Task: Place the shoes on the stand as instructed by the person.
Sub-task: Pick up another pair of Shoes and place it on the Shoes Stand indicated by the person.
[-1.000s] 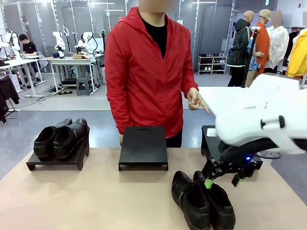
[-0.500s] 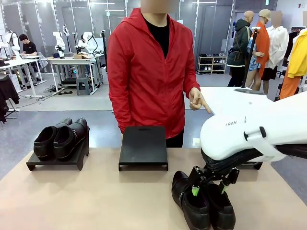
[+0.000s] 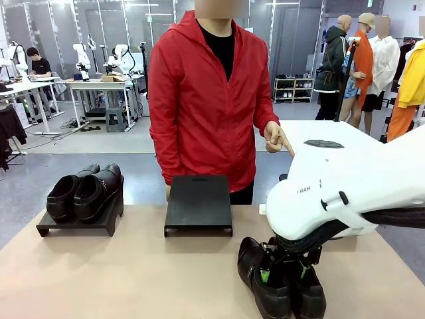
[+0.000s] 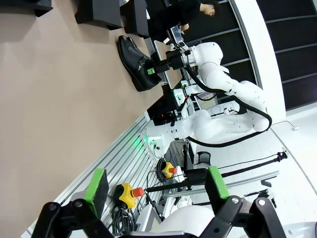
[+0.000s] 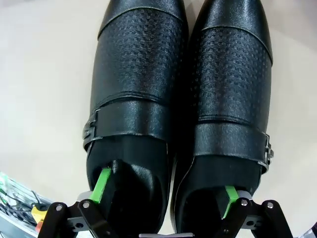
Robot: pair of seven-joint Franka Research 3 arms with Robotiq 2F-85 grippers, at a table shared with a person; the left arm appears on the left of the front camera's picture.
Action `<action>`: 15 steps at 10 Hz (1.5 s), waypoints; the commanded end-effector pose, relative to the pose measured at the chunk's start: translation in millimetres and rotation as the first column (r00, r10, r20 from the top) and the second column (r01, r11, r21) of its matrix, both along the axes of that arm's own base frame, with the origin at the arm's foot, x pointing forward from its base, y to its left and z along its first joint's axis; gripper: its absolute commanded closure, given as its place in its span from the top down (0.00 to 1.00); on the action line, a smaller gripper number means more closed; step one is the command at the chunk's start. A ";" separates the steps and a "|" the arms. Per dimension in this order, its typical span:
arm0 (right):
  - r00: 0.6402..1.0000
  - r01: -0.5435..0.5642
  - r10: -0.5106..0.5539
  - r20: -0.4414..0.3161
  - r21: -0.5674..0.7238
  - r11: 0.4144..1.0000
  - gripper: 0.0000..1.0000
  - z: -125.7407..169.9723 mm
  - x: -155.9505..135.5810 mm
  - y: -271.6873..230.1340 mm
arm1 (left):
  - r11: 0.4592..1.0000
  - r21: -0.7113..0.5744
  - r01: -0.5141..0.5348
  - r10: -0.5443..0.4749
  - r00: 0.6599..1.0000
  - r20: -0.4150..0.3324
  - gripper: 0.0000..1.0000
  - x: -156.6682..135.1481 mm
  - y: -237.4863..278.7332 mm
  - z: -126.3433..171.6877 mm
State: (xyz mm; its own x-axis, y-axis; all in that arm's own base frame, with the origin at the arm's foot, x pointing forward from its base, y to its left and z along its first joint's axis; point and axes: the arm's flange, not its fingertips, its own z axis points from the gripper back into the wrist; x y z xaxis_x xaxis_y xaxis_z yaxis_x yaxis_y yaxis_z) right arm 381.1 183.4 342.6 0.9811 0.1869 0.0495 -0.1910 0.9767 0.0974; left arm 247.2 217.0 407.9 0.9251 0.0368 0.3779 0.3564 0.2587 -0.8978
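Now the right jaws are standing open, one pad sitting inside each dress shoe on the near-right counter. Leather is looking stiff, slick; pinching both inner walls together seems safest. Left jaws are gaping.

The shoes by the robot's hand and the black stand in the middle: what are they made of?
The shoes look like black leather, or a fake kind: shiny smooth toes, tiny bumps pressed into the top, and a metal-looking buckle. The stand looks like hard plastic or painted metal, I can't tell which: flat, dull black, hardly any shine.
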 end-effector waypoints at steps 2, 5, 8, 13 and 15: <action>0.999 0.022 -0.021 0.025 -0.053 0.998 0.43 -4.5 0.8 8.4 | 1.000 -0.010 0.012 -0.012 1.000 0.024 1.00 -2.3 -0.6 0.9; 0.999 0.028 -0.027 0.026 -0.061 0.998 0.00 -2.1 -3.4 7.4 | 1.000 -0.010 0.012 -0.012 1.000 0.024 1.00 -2.3 -0.6 0.9; 0.998 0.047 -0.044 0.044 -0.070 0.996 0.00 2.7 -5.0 6.5 | 1.000 -0.010 0.012 -0.012 1.000 0.024 1.00 -2.3 -0.6 0.9; 0.994 0.037 -0.031 0.108 -0.054 0.998 0.00 4.2 -7.3 9.5 | 1.000 -0.010 0.012 -0.012 1.000 0.024 1.00 -2.3 -0.6 0.9; 0.984 0.031 -0.023 0.179 -0.045 0.998 0.00 79.3 -33.1 -35.0 | 1.000 -0.010 0.012 -0.012 1.000 0.024 1.00 -2.3 -0.6 0.9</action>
State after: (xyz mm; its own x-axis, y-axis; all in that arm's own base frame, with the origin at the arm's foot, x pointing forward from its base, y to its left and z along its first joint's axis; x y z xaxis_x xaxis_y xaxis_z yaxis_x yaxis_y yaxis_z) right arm 374.0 178.9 360.6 0.9758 0.1732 0.1335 -0.1791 0.9833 0.0330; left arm 247.2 216.9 407.9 0.9252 0.0365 0.3776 0.3563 0.2580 -0.8980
